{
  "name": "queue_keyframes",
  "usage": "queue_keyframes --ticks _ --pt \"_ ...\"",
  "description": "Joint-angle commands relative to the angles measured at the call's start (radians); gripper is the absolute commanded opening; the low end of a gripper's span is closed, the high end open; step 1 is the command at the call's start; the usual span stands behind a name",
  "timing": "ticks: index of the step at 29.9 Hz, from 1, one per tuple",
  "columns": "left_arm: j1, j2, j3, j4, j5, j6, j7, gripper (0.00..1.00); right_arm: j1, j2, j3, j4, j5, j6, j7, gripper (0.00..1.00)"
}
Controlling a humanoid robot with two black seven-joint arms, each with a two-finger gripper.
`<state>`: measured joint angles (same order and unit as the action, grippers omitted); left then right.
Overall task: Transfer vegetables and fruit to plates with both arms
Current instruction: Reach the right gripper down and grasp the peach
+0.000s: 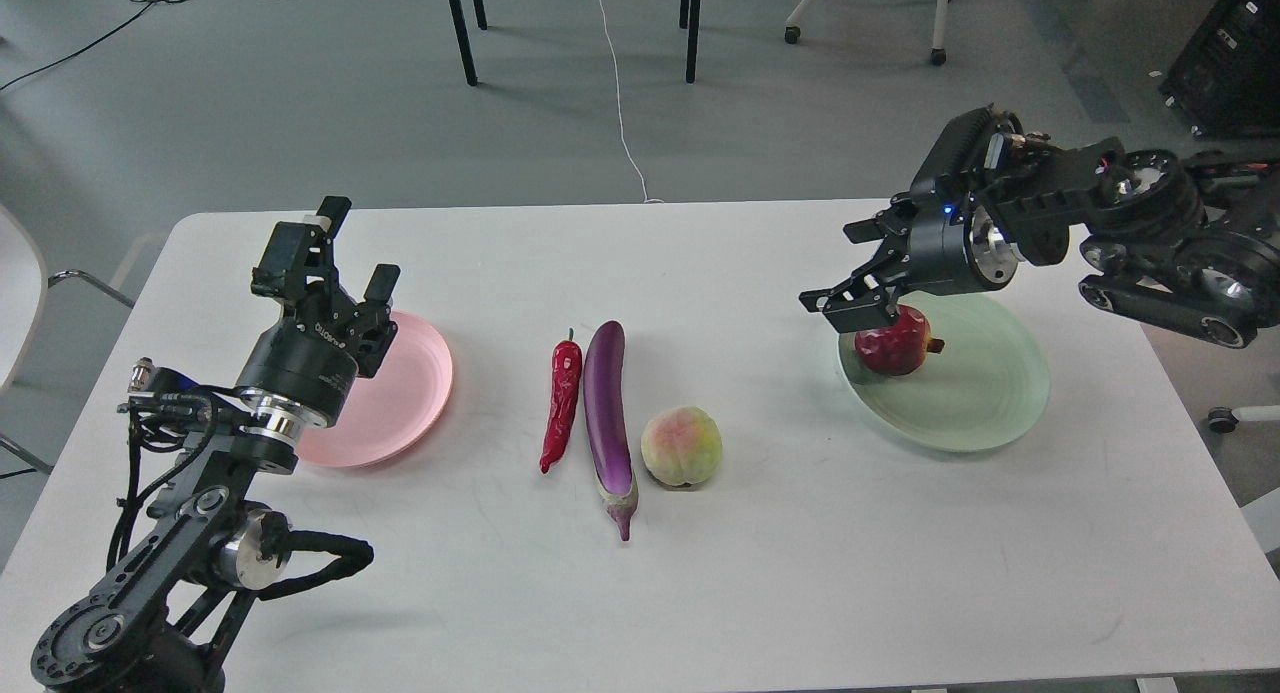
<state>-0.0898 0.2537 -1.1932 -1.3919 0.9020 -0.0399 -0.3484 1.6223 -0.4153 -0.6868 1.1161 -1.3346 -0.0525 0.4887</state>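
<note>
The right claw [868,298] hangs by the far-left rim of the pale green plate [985,398], which sits toward the right edge of the bench [800,573]. The pomegranate [895,345] lies on that plate. The fingers look spread off to the fruit's far left rather than pinching it, though the angle makes contact hard to judge.

The left claw [352,248] stands raised with its fingers apart and empty, above the far-left rim of the pink plate [400,393] near the left edge.

Three things wait in the middle of the bench, well apart from both plates. The red chili pepper [561,405] and the purple eggplant [608,413] lie side by side, almost touching, their long axes running from the far edge toward the near edge. The eggplant's pale stem end points to the near edge. The peach [681,447] sits just beside the eggplant on its right.

The chili is the piece closest to the left claw, so that arm seems the natural one for it. Its fingers would want to close across the thin body, not along it. The peach lies toward the right arm's side.

The bench top is plain white and smooth. Beyond it is grey floor with chair legs, castors and a trailing white cable [620,103].
</note>
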Motion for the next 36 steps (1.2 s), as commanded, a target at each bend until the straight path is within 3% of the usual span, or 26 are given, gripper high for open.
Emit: queue_keyframes --ticks 1,12,36 --pt "0.001 0.004 -0.003 -0.001 0.0 0.0 0.0 1.0 0.022 0.081 -0.003 0.059 0.046 0.016 0.0 0.97" --pt "0.001 0.006 -0.005 -0.001 0.0 0.003 0.0 1.0 0.018 0.303 -0.125 0.016 0.052 0.04 0.0 0.97" --pt "0.016 0.006 -0.006 -0.006 0.0 0.003 0.0 1.0 -0.094 0.415 -0.16 -0.153 0.054 0.04 0.0 0.97"
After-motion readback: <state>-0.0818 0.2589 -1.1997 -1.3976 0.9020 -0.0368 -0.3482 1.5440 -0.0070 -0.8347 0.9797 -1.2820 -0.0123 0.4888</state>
